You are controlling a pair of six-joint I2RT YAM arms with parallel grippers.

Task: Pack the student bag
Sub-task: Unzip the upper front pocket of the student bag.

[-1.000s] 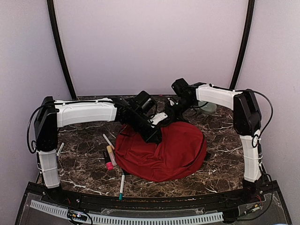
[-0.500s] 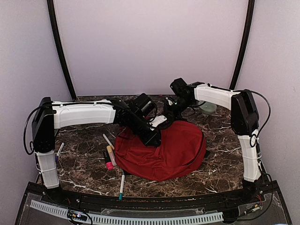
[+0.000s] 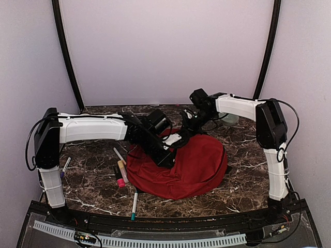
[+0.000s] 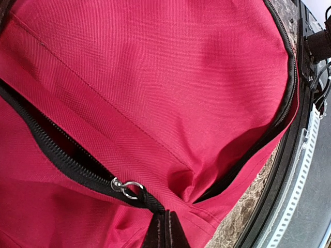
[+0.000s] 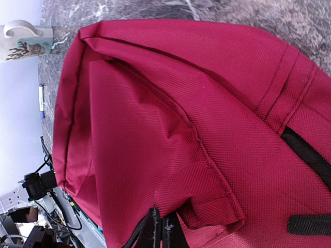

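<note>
The student bag [image 3: 191, 165] lies flat in the middle of the table, red with black zippers. My left gripper [image 4: 165, 231] is shut on the black pull strap of a zipper, just below its metal ring [image 4: 126, 187]. The zipper [image 4: 57, 155] gapes open to the left of the ring. In the top view this gripper [image 3: 170, 153] sits over the bag's middle. My right gripper [image 5: 164, 231] is shut on a red fabric tab [image 5: 199, 199] at the bag's far edge. From above, it [image 3: 185, 135] is close beside the left one.
Several markers [image 3: 122, 171] lie left of the bag, and a teal pen [image 3: 134, 204] lies near the front edge. Another pen [image 3: 66, 164] rests by the left arm's base. A pale bowl [image 3: 230, 119] stands at the back right. A white mug [image 5: 27, 41] shows beyond the bag.
My left gripper has dropped a little and shifted toward the near left over the bag's middle, still holding the strap. The right gripper has hardly moved.
</note>
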